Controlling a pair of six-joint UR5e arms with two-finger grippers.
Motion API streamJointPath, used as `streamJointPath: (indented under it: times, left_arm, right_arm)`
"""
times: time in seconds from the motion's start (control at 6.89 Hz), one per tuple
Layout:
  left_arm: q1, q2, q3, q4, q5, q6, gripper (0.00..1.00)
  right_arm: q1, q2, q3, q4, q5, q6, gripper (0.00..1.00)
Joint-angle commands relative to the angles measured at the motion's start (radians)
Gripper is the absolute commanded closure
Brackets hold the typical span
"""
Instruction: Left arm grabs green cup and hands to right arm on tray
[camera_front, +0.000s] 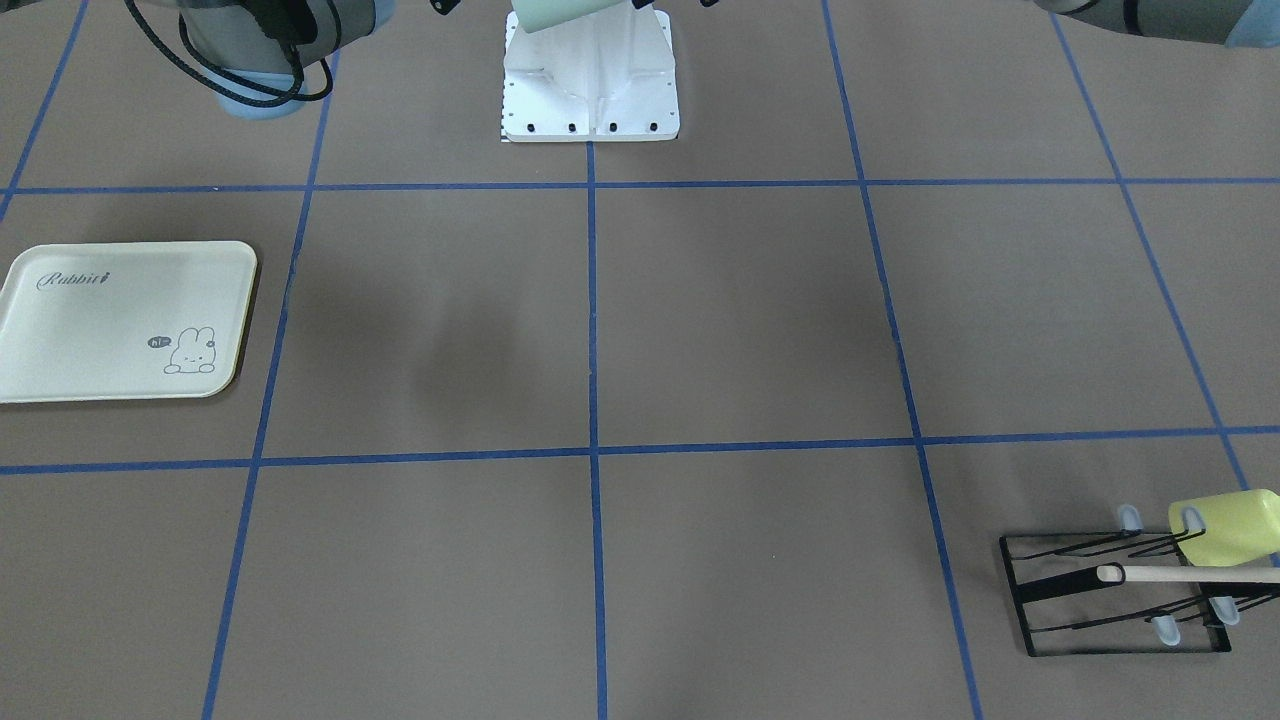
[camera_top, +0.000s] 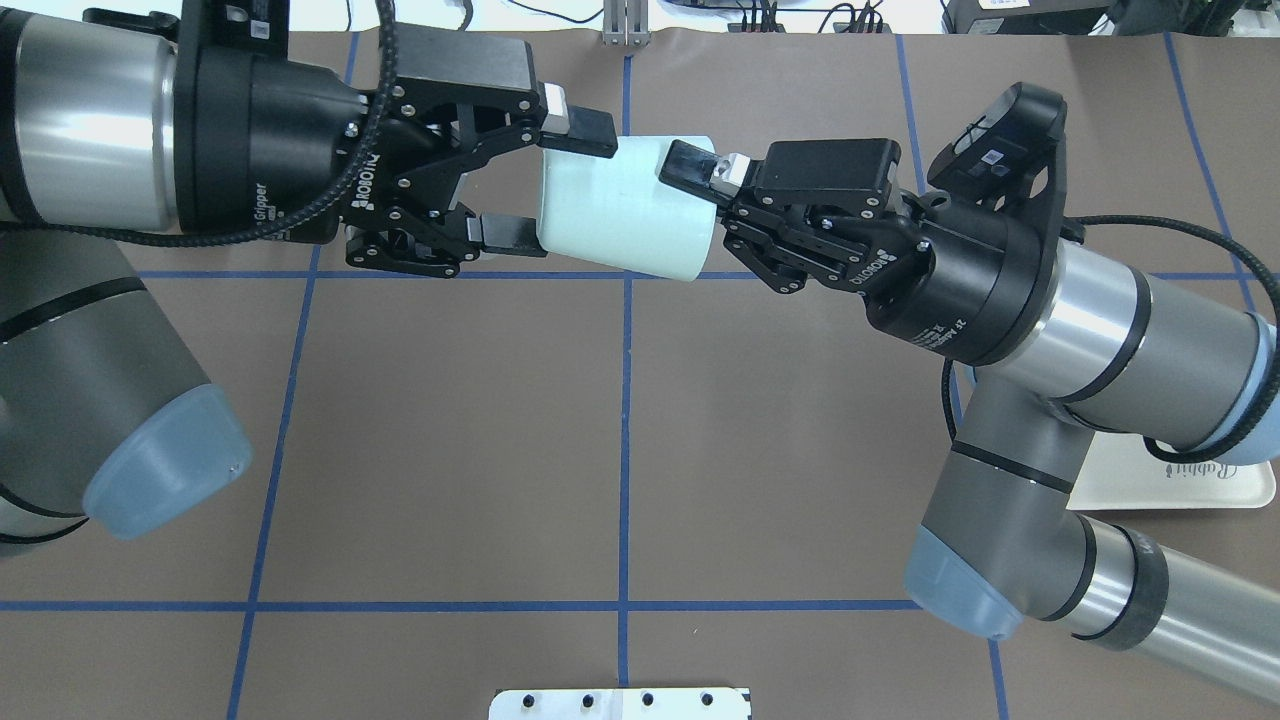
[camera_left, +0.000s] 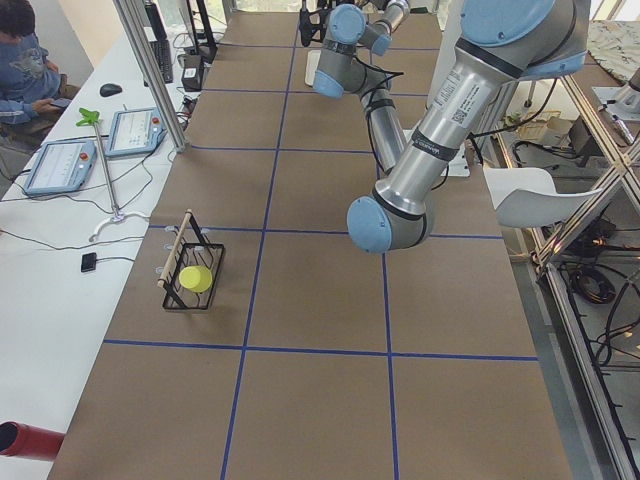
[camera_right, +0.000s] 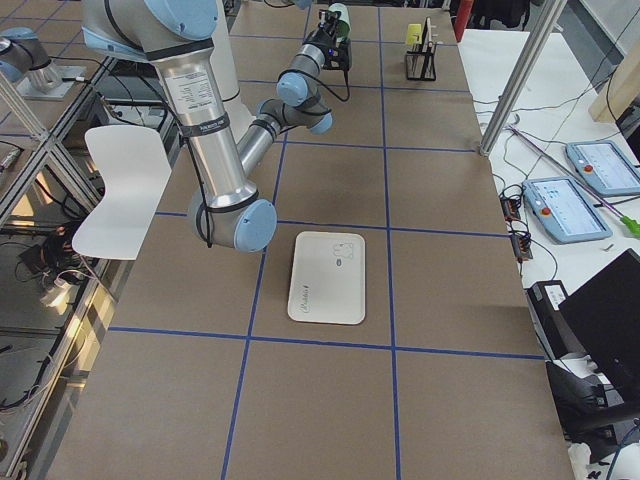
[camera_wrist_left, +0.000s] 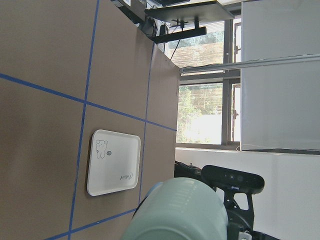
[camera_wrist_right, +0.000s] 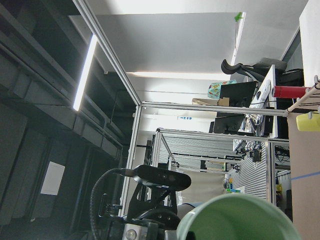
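Observation:
The green cup (camera_top: 625, 210) hangs on its side in mid-air between my two grippers, base to the left and rim to the right. My left gripper (camera_top: 568, 183) is open around its base end. My right gripper (camera_top: 695, 212) straddles the rim end. One finger (camera_top: 688, 164) lies on the cup wall and the other is hidden, so I cannot tell its grip. The cup also shows in the left wrist view (camera_wrist_left: 177, 212) and its open mouth in the right wrist view (camera_wrist_right: 235, 220). The cream tray (camera_front: 120, 320) lies empty on the table, partly under my right arm in the overhead view (camera_top: 1180, 480).
A black wire rack (camera_front: 1110, 600) holding a yellow-green cup (camera_front: 1225, 525) and a wooden rod stands at the table's far corner on my left. The white base mount (camera_front: 590, 90) is near me. My right elbow (camera_top: 960, 580) hangs low beside the tray.

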Motion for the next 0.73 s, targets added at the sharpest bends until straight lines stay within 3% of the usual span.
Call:
streamJointPath:
  times: [0.0,0.29,0.58]
  left_arm:
    - [0.000,0.004,0.000,0.003,0.001,0.007,0.00]
    - [-0.003,0.005,0.050,0.000,0.009,0.027,0.00]
    - [-0.002,0.095,0.069,0.005,0.008,0.169,0.00]
  right_arm:
    - [0.083,-0.011,-0.002,-0.174,0.079,-0.002,1.00]
    - [0.198,-0.010,-0.004,-0.366,0.220,-0.013,1.00]
    - [0.259,-0.010,-0.002,-0.597,0.354,-0.121,1.00]
